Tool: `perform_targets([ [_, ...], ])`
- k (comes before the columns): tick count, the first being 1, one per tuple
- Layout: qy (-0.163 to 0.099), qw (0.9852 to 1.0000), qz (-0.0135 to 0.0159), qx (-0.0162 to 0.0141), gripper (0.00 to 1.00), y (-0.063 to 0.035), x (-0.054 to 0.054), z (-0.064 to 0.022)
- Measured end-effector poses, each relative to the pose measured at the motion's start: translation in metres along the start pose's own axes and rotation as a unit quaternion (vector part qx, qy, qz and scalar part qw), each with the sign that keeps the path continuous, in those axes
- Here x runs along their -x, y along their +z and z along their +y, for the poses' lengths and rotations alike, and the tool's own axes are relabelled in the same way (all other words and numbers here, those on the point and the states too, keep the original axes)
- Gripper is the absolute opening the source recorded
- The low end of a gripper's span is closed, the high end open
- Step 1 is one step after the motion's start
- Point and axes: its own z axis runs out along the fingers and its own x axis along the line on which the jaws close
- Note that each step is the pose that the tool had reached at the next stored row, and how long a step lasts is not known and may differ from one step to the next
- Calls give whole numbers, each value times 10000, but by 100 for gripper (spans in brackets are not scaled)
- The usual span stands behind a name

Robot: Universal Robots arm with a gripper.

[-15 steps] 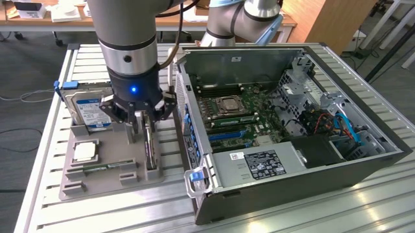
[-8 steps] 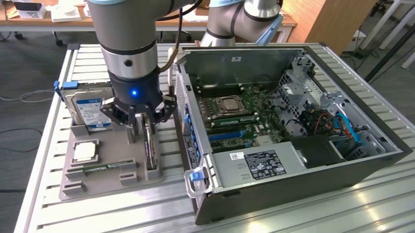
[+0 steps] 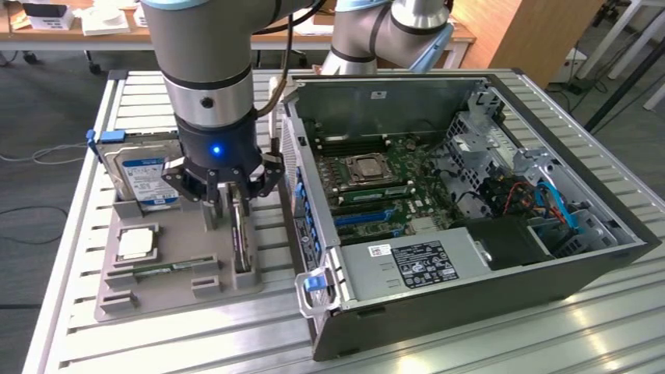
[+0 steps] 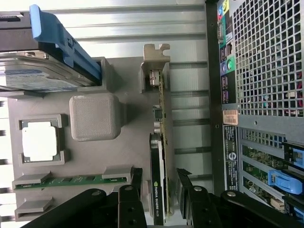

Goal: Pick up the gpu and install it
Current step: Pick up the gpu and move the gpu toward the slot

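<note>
The gpu (image 3: pixel 242 245) stands on edge in a slot of the grey holder tray (image 3: pixel 182 234), a thin black card with its metal bracket (image 4: pixel 156 52) at the far end. My gripper (image 3: pixel 233 204) hangs directly over it, lowered around its top edge. In the wrist view the gpu (image 4: pixel 161 118) runs between the two black fingers (image 4: pixel 137 183), with a small gap on each side. The gripper (image 4: pixel 160 184) is open and holds nothing. The open computer case (image 3: pixel 468 195) lies just to the exterior view's right of the tray, its motherboard (image 3: pixel 379 191) exposed.
The tray also carries a silver hard drive (image 3: pixel 146 175) with a blue clip, a processor chip (image 3: pixel 137 243) and a green memory stick (image 3: pixel 167 269). The case's perforated rear wall (image 4: pixel 266 71) stands close beside the card. Everything rests on a slatted metal table (image 3: pixel 208 335).
</note>
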Motion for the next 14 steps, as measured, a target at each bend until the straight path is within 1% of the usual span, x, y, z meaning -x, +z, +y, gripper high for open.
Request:
perform_targets([
  [3,1,10000,2,-2,42,6,0,0],
  [10,1,10000,2,-3,42,94,-2,-4],
  [14,1,10000,1,-6,42,123,-3,-5],
])
